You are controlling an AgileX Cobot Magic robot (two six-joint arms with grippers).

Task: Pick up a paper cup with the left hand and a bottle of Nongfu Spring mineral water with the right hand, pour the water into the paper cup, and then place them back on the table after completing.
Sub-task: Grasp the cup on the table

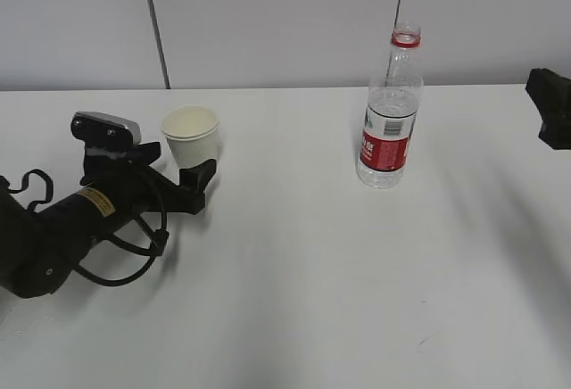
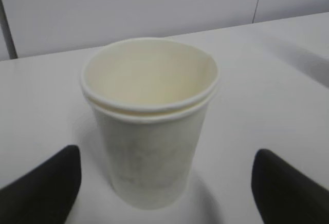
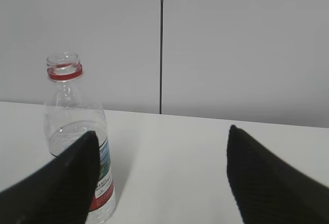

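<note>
On the white surface, paper cup stands upright between left tool fingers, released, unheld; right tool spread wide, empty, uncapped bottle apart, freestanding.

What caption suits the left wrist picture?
Open black fingers flank an upright paper cup on the white table.

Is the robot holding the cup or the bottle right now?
No, neither. The left gripper is open around the paper cup, fingers apart from it. The bottle stands alone; the right gripper is open, away from it.
</note>
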